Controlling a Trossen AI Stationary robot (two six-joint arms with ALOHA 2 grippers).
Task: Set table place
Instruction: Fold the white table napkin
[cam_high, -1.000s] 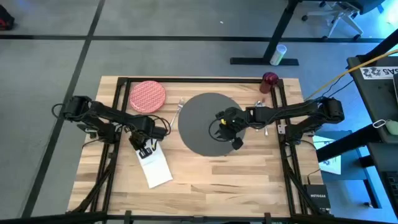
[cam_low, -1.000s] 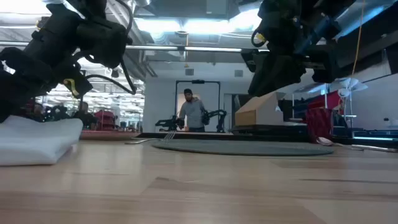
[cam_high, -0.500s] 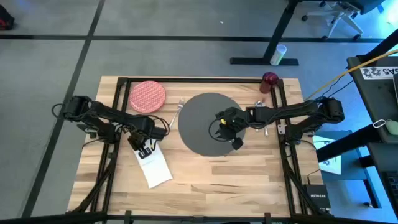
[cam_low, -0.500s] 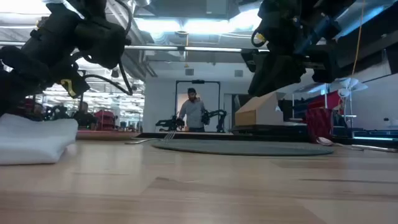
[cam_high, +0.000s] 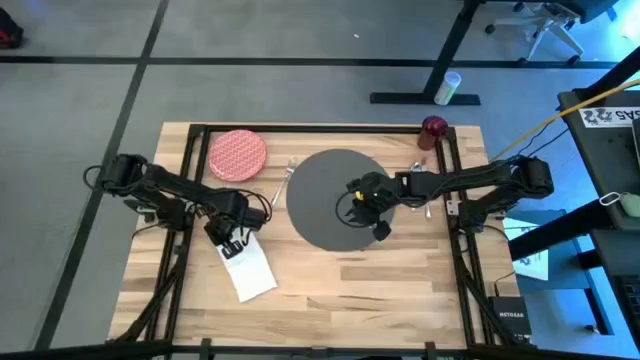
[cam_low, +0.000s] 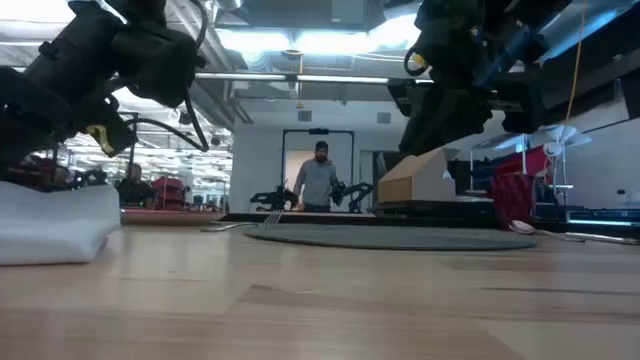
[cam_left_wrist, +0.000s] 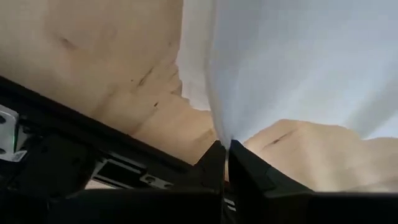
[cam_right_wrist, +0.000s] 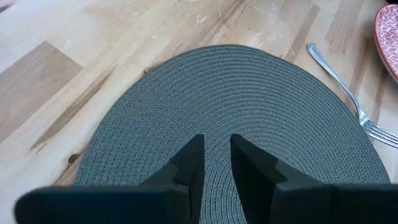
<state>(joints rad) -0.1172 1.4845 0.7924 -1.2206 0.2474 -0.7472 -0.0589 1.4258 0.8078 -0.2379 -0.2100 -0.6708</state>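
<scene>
1. As seen from the high view, with the mat (cam_high: 338, 199) taken as landmark: lies dark grey and round at the middle of the table (cam_high: 330, 300).
   - Right gripper (cam_high: 378, 214) poised over the mat's right half; finger state not readable from above.
   - Left gripper (cam_high: 233, 243) placed well to the left of the mat, at the upper end of the white napkin (cam_high: 250, 270), which lies angled to the mat's lower left.
   - Red patterned plate (cam_high: 237, 154) set at the mat's upper left, apart from it.
   - Fork (cam_high: 288, 174) laid just beside the mat's upper-left rim.
   - Dark red cup (cam_high: 434, 127) placed beyond the mat's upper right, at the table corner.
   - Silver cutlery beside the mat's right rim, largely hidden under the right arm.
2. From the low view: mat (cam_low: 390, 238) shown as a thin flat disc. Napkin (cam_low: 55, 222) bunched up far to its left, under the left arm. Fork (cam_low: 272, 217) tines raised near the mat's left edge. Person (cam_low: 320, 182) standing in the room beyond the mat.
3. From the left wrist view: left gripper (cam_left_wrist: 224, 151) pressed together, pinching an edge of the napkin (cam_left_wrist: 298, 62), cloth lifted off the wood.
4. From the right wrist view: right gripper (cam_right_wrist: 215, 149) narrowly parted, holding nothing, directly above the mat (cam_right_wrist: 249, 112). Fork (cam_right_wrist: 345, 93) just beyond the mat's rim, plate (cam_right_wrist: 388, 25) edge past it.
</scene>
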